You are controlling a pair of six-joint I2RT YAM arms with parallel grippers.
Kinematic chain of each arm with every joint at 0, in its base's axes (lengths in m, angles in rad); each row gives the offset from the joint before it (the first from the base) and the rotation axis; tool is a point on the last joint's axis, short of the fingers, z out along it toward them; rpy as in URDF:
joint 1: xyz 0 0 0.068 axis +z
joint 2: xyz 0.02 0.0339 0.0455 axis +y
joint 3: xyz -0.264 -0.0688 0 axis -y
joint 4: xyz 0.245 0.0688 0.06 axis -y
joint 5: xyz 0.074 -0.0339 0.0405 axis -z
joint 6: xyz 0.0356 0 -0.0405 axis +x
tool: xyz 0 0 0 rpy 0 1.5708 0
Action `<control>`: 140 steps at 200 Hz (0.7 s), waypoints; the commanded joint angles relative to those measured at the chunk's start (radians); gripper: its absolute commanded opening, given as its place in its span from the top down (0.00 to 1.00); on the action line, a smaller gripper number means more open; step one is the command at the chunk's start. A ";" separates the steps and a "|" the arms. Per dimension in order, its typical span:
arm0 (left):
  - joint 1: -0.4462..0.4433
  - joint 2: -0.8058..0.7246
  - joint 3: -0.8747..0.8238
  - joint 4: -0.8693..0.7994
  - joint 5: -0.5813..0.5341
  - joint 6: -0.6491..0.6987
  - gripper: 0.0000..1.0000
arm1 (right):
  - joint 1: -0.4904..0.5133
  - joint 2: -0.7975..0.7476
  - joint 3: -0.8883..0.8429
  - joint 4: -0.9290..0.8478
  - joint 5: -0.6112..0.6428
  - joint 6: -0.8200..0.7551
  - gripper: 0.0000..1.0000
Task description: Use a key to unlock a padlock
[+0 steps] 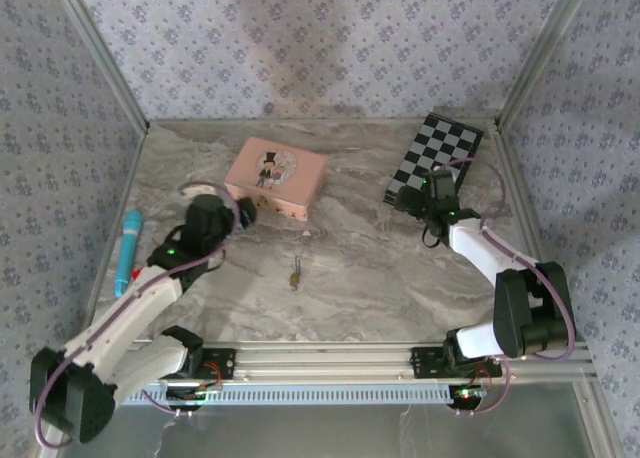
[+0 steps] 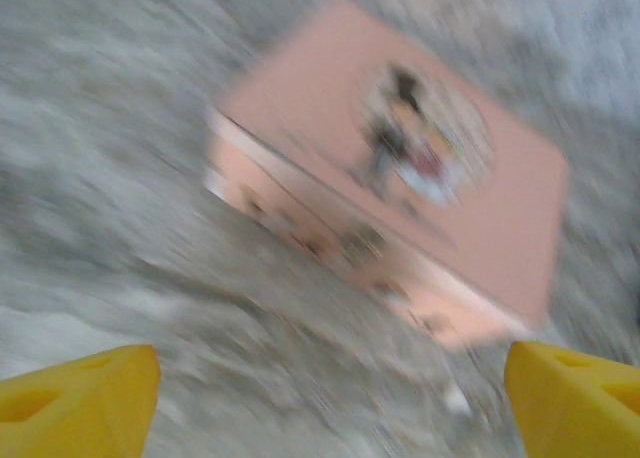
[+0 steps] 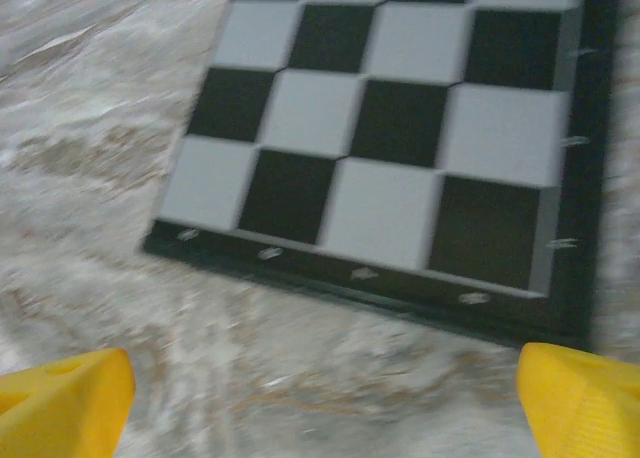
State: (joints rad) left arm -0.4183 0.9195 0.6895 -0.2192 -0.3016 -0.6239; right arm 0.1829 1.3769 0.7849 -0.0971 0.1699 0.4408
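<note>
— Mid-table, on the near side of the pink box (image 1: 276,178): padlock (image 1: 296,276), probably; a brass speck, untouched.
— Jaws?
— Left gripper (image 2: 330,403) spread, facing the box. Right gripper (image 3: 325,403) spread, beside the chessboard (image 3: 400,128).

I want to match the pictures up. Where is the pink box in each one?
Top external: pink box at the back, left of centre.
Left wrist: pink box blurry, upper middle to right.
Right wrist: looks at the checkerboard, right of the box in top view.
Shared landmark: the marble table.
</note>
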 commanded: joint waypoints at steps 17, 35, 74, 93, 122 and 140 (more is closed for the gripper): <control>0.221 -0.047 -0.076 0.114 -0.117 0.171 0.10 | -0.107 -0.071 -0.094 0.100 0.119 -0.170 0.00; 0.312 0.006 -0.113 0.205 -0.123 0.193 0.09 | -0.164 -0.073 -0.138 0.170 0.108 -0.214 0.00; 0.371 0.217 -0.118 0.343 -0.151 0.330 0.09 | -0.223 -0.038 -0.236 0.379 0.089 -0.286 0.00; 0.371 0.279 -0.141 0.437 -0.186 0.394 0.09 | -0.219 -0.002 -0.297 0.568 0.074 -0.324 0.00; 0.381 0.325 -0.183 0.561 -0.188 0.452 0.09 | -0.222 0.055 -0.315 0.712 0.063 -0.376 0.00; 0.386 0.351 -0.215 0.639 -0.162 0.476 0.09 | -0.217 0.100 -0.325 0.763 0.022 -0.401 0.00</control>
State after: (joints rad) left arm -0.0452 1.2415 0.5068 0.2508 -0.4614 -0.2276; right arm -0.0353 1.4330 0.4751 0.4786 0.2363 0.1101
